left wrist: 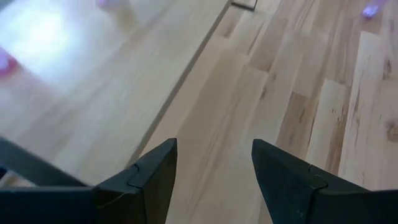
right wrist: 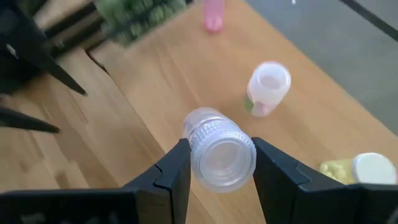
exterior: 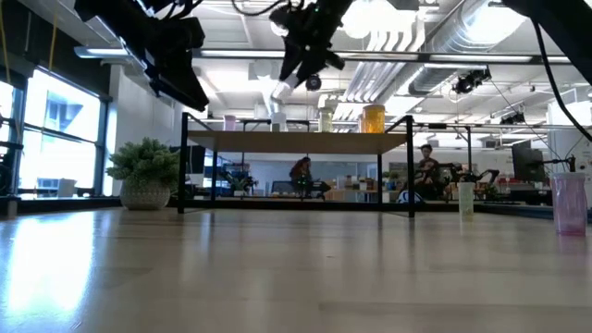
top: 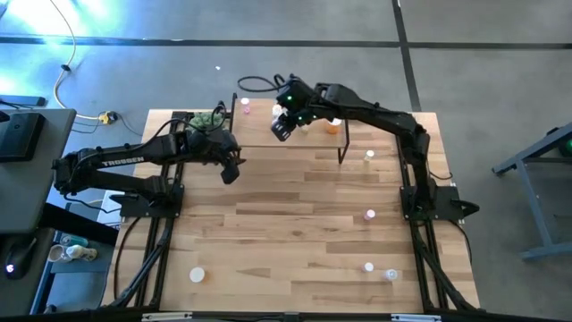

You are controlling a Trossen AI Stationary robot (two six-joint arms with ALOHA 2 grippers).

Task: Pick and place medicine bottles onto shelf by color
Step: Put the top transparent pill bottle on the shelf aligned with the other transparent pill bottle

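Bare tabletop fills the foreground of the low view. A pink bottle stands at its right edge, with a pale one just beyond. From above you can count several more loose bottles down the table's right side and one white-capped bottle alone near the front left.

Your left gripper hangs over the table just in front of the shelf. Its fingers stand apart with nothing between them. That arm is moving.

Your right gripper is doing the work. It is clamped on a clear whitish bottle, fingers pressing either side, cap end toward the wrist camera. It sits above the shelf top, among the bottles already placed there.

Already on the shelf are a pink bottle, a pale white-capped one, a yellow-green one and an orange one. The potted plant stands at the far left corner.

To place it well:
- Pick the spot beside the pale bottle, since the colours look the closest match.
- Bring it upright before lowering. It seems tilted in the grip.
- Come straight down so the fingers clear the neighbours.
- Let go only once the base rests flat.
- Stay off the shelf edge.
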